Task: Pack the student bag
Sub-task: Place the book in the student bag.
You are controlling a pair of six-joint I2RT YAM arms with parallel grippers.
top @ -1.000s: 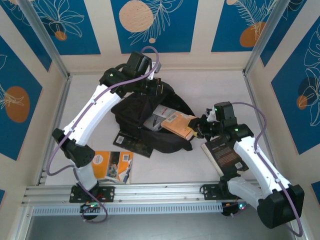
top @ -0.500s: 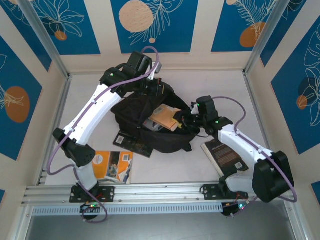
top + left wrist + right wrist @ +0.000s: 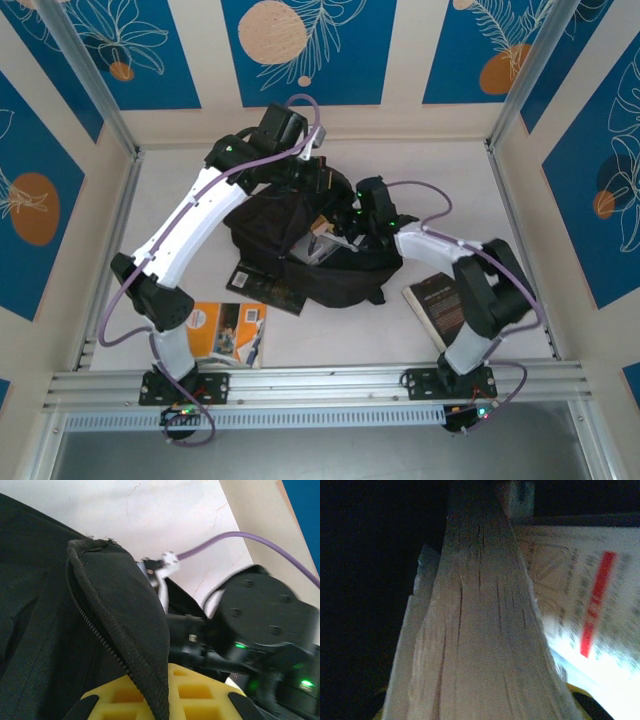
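The left gripper (image 3: 160, 700) clenched on the student bag (image 3: 330, 278) rim, holding it agape; the right gripper (image 3: 338, 226) gripped a paperback (image 3: 475, 630) inside, best pushed deep and flat before release.

I operate in a robot test cell: a white tabletop (image 3: 440, 175) boxed in by printed blue-and-cream panels (image 3: 300, 50) across the top and sides of the frame, aluminium corner posts (image 3: 85, 75) at upper left and right, and a slotted metal rail (image 3: 320, 385) along the bottom edge carrying both arm bases (image 3: 175, 385).
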